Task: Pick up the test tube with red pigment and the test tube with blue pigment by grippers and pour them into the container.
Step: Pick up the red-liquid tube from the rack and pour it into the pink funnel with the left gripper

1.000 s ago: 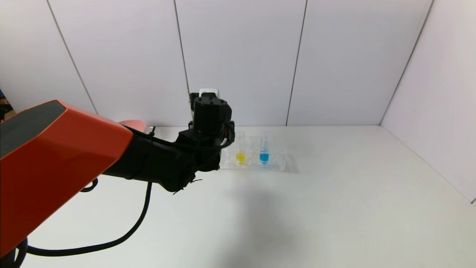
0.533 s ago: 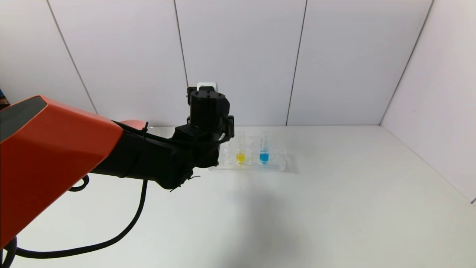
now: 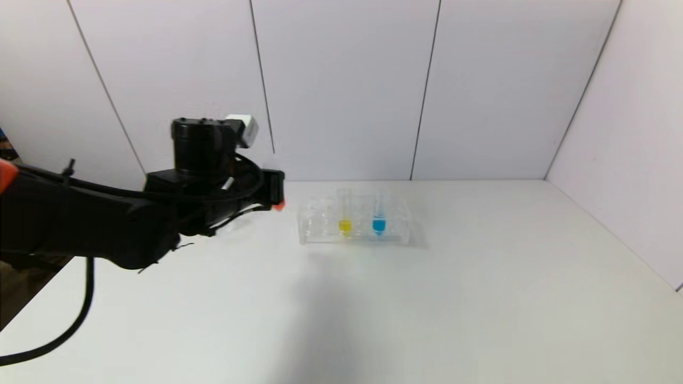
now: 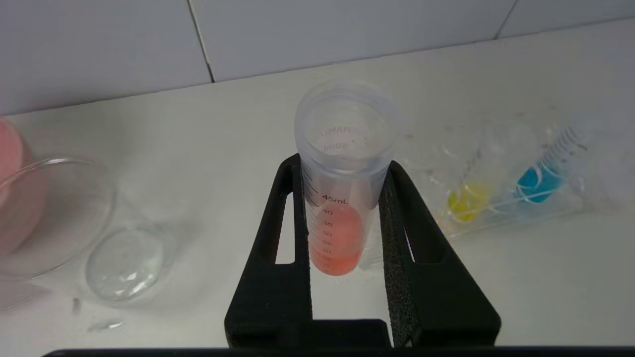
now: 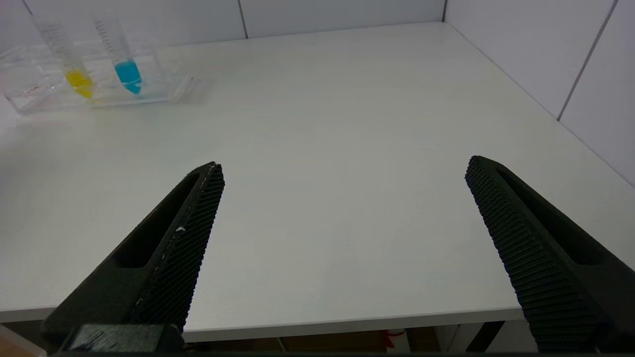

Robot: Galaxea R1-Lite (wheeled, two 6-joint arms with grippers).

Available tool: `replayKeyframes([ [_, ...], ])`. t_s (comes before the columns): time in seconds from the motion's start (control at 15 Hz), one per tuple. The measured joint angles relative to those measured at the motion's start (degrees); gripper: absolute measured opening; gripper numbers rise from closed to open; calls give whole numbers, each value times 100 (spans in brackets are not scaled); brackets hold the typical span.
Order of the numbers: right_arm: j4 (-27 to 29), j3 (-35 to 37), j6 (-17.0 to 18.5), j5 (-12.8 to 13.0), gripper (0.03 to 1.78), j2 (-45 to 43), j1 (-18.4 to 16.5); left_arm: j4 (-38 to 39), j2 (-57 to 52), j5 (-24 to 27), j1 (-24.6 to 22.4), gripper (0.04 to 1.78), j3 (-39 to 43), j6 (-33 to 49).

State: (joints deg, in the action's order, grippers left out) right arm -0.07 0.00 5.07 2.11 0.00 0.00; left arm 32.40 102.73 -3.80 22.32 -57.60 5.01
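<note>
My left gripper (image 3: 273, 191) is shut on the test tube with red pigment (image 4: 336, 233) and holds it upright above the table, left of the rack. Only the tube's red tip (image 3: 279, 205) shows in the head view. The container (image 4: 94, 233), a clear glass beaker, stands on the table beside the held tube; in the head view my left arm hides it. The test tube with blue pigment (image 3: 379, 224) stands in the clear rack (image 3: 320, 232); it also shows in the left wrist view (image 4: 538, 178) and the right wrist view (image 5: 128, 74). My right gripper (image 5: 342, 168) is open and empty over the table's front edge.
A tube with yellow liquid (image 3: 345, 225) stands in the rack left of the blue one. A pink bowl (image 4: 10, 198) sits just beyond the beaker. White wall panels close the table at the back and right.
My left arm has swung left, away from the rack, carrying the red tube with it. The rack with the yellow and blue tubes has not moved.
</note>
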Motion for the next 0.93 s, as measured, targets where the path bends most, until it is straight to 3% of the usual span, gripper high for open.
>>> replayKeyframes([
  [0.27, 0, 0, 0, 1, 177, 0, 0, -40, -723, 2248, -1642, 43, 636, -378],
  [0.67, 0, 0, 0, 0, 177, 0, 0, -424, -953, 5220, -3894, 43, 725, -1253],
  [0.8, 0, 0, 0, 0, 177, 0, 0, -479, -775, 5932, -4364, 43, 658, -1677],
  [0.93, 0, 0, 0, 0, 177, 0, 0, -492, -562, 6086, -4519, 43, 503, -1820],
])
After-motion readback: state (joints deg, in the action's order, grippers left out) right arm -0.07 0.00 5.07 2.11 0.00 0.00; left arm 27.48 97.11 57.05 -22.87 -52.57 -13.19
